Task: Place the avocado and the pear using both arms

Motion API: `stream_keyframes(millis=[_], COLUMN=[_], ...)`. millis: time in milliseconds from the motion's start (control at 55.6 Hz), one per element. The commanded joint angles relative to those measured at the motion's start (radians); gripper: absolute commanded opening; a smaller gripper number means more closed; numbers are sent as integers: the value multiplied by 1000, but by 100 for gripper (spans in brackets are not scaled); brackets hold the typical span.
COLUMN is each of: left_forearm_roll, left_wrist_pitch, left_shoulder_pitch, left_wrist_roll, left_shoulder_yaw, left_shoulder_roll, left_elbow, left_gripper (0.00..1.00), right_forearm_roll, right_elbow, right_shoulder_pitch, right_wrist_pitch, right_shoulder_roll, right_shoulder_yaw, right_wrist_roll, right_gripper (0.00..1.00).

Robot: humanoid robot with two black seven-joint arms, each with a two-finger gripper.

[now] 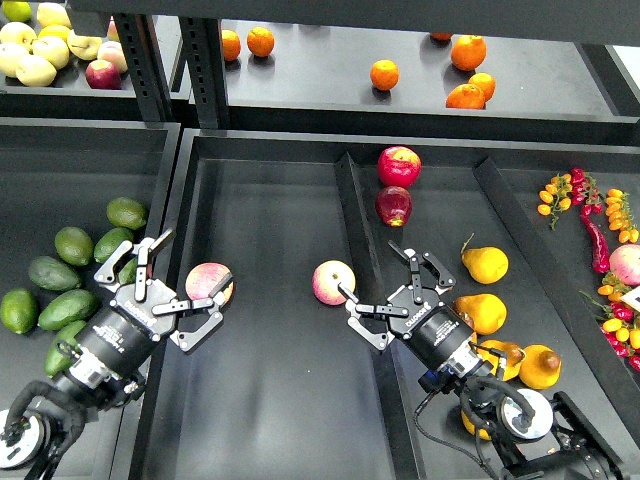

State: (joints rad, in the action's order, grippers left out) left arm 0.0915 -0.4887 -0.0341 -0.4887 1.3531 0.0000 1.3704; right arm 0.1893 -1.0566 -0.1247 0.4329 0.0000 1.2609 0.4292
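Several dark green avocados [73, 245] lie in the left bin. Several yellow-orange pears [485, 264] lie in the right compartment. My left gripper [180, 290] is open and empty. It hovers over the wall between the avocado bin and the middle tray, right of the avocados and next to a pink-red apple [208, 284]. My right gripper [385, 297] is open and empty. It hovers over the divider left of the pears, with a second pink-red apple [332, 282] just to its left. My right arm hides part of the lower pears.
Two red apples [399, 166] lie at the back of the right compartment. Chillies and small tomatoes [600, 240] fill the far-right bin. Oranges [384, 74] and pale apples [35, 68] sit on the back shelf. A black post [140, 60] stands at the back left.
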Motion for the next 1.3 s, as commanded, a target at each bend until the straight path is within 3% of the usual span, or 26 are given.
stream_keyframes(millis=[0,198,828,1008,1278], left_forearm_roll=[-3,-1,13,13,14], left_wrist_pitch=[16,15,7,12,15], left_shoulder_pitch=[-76,-109,-47,-41,-23], left_wrist_roll=[0,0,6,44,47], left_shoulder_yaw=[-41,-106,-100,-98,-98], left_shoulder_roll=[0,0,0,0,0], left_elbow=[-25,-62,-57,-53,-47], left_gripper=[100,100,100,100,100], right_forearm_roll=[1,13,133,134,144], right_elbow=[-40,-108,-152,-152,-154], right_shoulder_pitch=[-1,0,25,28,31], right_wrist_pitch=[-36,-97,-95,-92,-88], right_shoulder_roll=[0,0,0,0,0], right_shoulder_yaw=[9,17,52,52,52], right_wrist_roll=[-1,-1,-4,-4,-3], right_gripper=[100,100,100,100,100])
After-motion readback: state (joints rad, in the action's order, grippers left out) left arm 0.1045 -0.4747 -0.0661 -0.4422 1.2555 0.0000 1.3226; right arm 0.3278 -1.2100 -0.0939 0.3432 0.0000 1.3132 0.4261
